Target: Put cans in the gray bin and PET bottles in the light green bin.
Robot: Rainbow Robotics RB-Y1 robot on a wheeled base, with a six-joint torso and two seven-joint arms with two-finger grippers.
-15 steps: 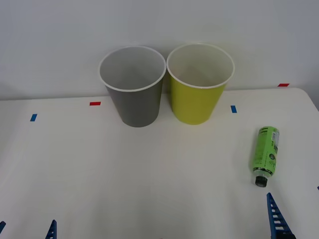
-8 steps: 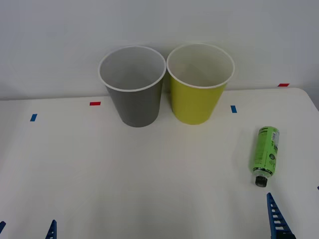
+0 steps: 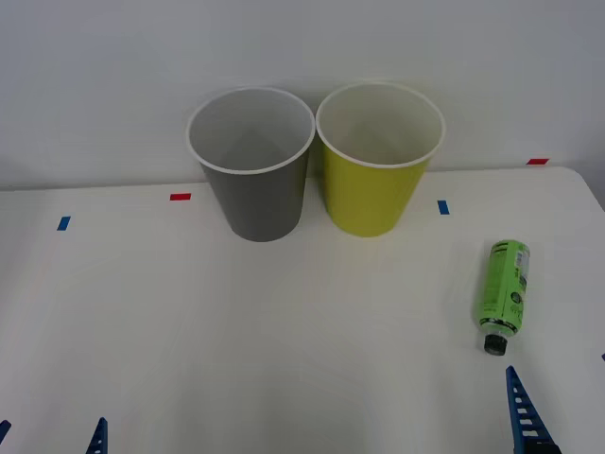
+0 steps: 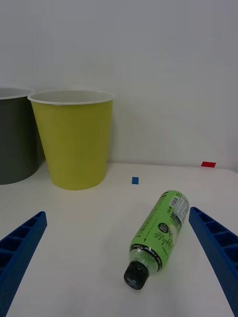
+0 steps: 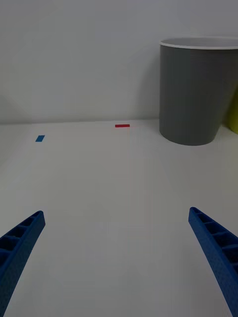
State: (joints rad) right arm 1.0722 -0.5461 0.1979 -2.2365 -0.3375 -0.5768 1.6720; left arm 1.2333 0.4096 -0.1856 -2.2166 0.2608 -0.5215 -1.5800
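The gray bin [image 3: 253,200] and the light green bin [image 3: 374,194] stand upright side by side at the back of the table, gray on the left. One PET bottle [image 3: 503,288] with a bright green label lies on its side at the right, its dark cap pointing toward me. My right gripper [image 4: 116,214] is open just short of the cap, and the PET bottle [image 4: 161,233] lies ahead between the lines of its fingers, untouched. At the near left, my left gripper [image 5: 116,213] hangs open over bare table, far from the gray bin [image 5: 196,94]. Cans are out of view.
Small tape marks dot the white table: blue [image 3: 63,223] and red [image 3: 180,197] on the left, blue [image 3: 442,206] and red [image 3: 537,162] on the right. A white wall rises behind the bins. The table's right edge [image 3: 591,194] runs close to the bottle.
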